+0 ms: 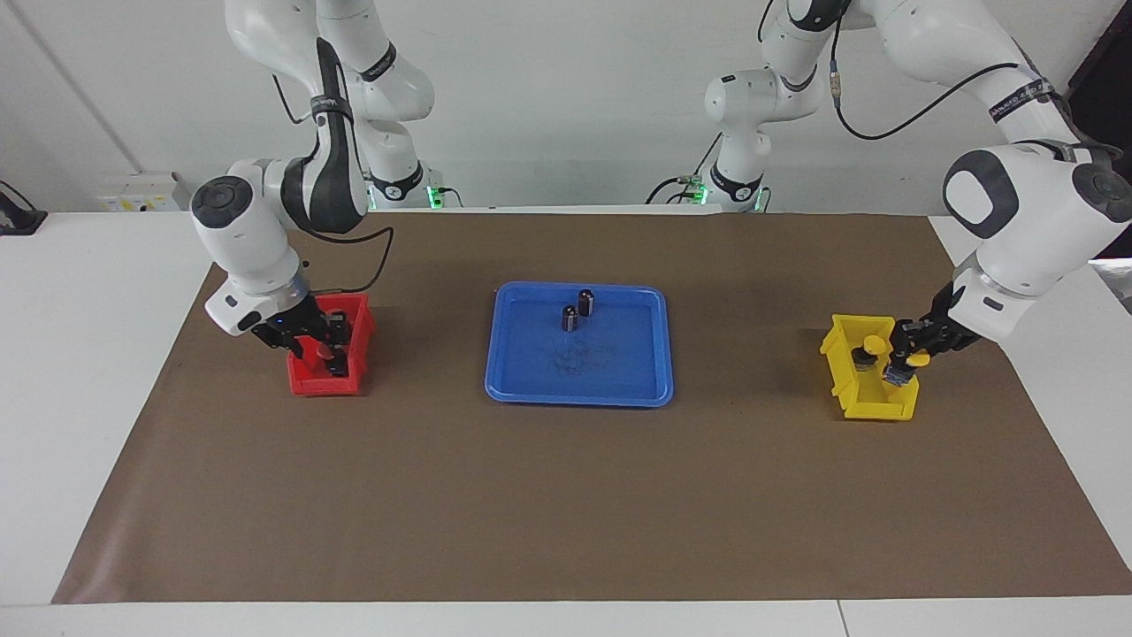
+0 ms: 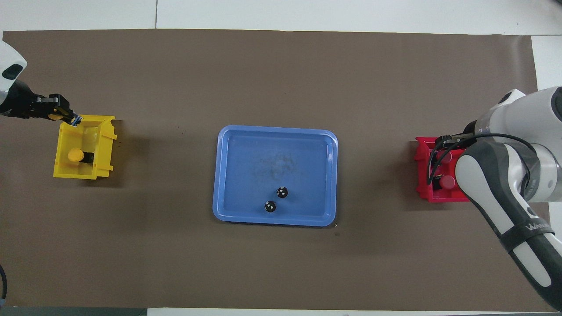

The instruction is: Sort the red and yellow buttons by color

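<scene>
Left gripper over yellow bin rim

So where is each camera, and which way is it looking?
Facing view: high across the table, looking at the robots; both white arms show, over the blue plastic tray.
Overhead view: high above the robots' end, looking steeply down; the left pincer and the right arm's forearm show.
Both share the tray, red bin and yellow bin, half a turn apart.

The bench is viewed from high across, facing the robots, and from steeply overhead at their end; the blue tray is shared.
</scene>
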`<state>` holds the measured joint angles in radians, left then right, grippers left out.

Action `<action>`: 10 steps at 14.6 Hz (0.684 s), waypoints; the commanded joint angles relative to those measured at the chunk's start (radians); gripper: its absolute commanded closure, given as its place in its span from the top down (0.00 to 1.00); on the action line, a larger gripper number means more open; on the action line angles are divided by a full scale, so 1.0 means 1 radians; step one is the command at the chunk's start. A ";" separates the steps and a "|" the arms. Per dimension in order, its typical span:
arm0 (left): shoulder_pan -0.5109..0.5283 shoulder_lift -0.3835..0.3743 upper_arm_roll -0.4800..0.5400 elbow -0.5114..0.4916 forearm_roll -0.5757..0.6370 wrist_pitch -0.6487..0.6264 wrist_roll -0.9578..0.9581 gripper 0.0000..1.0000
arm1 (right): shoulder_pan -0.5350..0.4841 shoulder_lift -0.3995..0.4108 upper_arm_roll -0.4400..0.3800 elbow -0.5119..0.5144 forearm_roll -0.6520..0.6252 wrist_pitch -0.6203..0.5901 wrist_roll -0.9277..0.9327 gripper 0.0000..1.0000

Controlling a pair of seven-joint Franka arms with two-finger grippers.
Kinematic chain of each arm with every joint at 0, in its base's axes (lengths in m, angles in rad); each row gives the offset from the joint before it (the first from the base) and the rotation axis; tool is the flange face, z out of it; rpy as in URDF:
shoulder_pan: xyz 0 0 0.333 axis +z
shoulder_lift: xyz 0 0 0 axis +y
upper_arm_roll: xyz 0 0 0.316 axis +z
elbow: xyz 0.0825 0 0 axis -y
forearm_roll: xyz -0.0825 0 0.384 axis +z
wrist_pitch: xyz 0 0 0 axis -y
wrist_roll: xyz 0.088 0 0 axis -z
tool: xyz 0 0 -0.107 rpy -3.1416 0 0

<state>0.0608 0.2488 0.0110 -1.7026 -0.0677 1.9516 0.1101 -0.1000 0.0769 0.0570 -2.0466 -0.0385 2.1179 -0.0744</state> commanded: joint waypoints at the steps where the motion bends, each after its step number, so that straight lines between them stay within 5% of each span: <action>1: 0.000 -0.009 -0.012 -0.047 -0.007 0.038 0.041 0.01 | -0.003 -0.006 0.007 0.121 0.015 -0.137 -0.019 0.68; 3: 0.020 -0.019 -0.008 -0.098 -0.007 0.081 0.083 0.01 | -0.003 -0.023 0.007 0.205 0.015 -0.264 -0.018 0.83; 4: 0.020 -0.017 -0.008 -0.106 -0.004 0.088 0.083 0.01 | -0.004 -0.032 0.007 0.242 0.015 -0.315 -0.016 0.98; 10: 0.017 -0.019 -0.008 -0.189 -0.001 0.170 0.080 0.01 | -0.016 -0.046 0.000 0.535 0.017 -0.649 0.002 1.00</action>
<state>0.0764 0.2522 0.0053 -1.8339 -0.0675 2.0698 0.1765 -0.0986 0.0118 0.0575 -1.6113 -0.0384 1.5562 -0.0730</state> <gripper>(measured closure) 0.590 0.000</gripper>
